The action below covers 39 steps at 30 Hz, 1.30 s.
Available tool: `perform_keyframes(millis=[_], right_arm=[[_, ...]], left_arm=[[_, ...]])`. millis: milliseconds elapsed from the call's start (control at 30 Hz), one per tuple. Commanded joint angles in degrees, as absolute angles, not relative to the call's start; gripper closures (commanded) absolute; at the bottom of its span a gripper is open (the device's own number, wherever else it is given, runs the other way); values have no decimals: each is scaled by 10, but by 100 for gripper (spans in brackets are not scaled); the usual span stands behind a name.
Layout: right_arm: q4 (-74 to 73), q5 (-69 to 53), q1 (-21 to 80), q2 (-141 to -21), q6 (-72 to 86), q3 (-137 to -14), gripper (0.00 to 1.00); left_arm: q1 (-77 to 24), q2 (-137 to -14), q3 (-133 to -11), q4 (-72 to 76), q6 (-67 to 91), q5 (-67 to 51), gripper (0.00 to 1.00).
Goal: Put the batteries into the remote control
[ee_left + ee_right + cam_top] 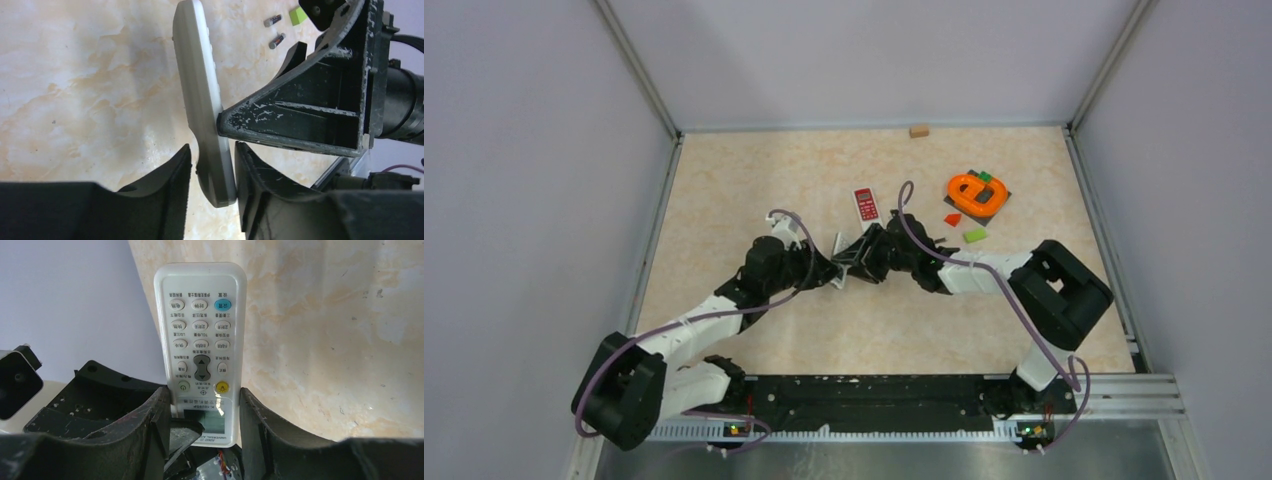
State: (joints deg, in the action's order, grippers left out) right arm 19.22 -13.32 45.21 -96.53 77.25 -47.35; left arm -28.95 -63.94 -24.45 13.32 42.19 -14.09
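The right claw point(202, 394) was part-open, clamped across the display end of the white remote point(200, 330). The left claw point(213, 147) bracketed the remote edge-on; firm contact could not be confirmed. Two batteries point(272, 21) lay on the worktop point(75, 75) near a green block point(298, 15).

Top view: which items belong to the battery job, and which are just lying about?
Job:
- white remote, gripped by right claw, left claw around its end
- batteries, loose on the table

Lying about:
- red remote
- orange ring toy
- red wedge
- green block
- wooden block
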Motion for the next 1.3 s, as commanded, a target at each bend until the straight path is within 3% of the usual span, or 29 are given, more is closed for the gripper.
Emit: perform_keyframes(millis=[0, 100, 167, 267, 333, 400, 867, 1067, 1133, 1267], right_arm=[[238, -144, 457, -974, 795, -504, 78], [244, -146, 457, -978, 798, -503, 76], [241, -143, 456, -976, 791, -501, 64], [243, -117, 448, -950, 767, -479, 34], [242, -100, 440, -929, 746, -463, 26], [241, -102, 429, -917, 736, -456, 23], [177, -99, 422, -906, 719, -503, 26], [237, -130, 422, -919, 741, -497, 63], [283, -138, 421, -918, 752, -480, 72], [391, -131, 421, -908, 744, -444, 76]], left_arm=[[-297, -646, -261, 154, 410, -149, 64], [-298, -644, -263, 156, 399, -162, 82], [-299, -641, -267, 154, 378, -170, 99], [-299, -629, -278, 143, 340, -176, 100], [-304, -614, -290, 124, 312, -180, 100], [-314, -597, -297, 112, 290, -172, 100], [-344, -568, -313, 72, 232, -106, 100], [-352, -575, -323, 70, 248, -109, 99], [-352, -573, -328, 66, 256, -113, 89], [-352, -560, -342, 52, 293, -110, 32]])
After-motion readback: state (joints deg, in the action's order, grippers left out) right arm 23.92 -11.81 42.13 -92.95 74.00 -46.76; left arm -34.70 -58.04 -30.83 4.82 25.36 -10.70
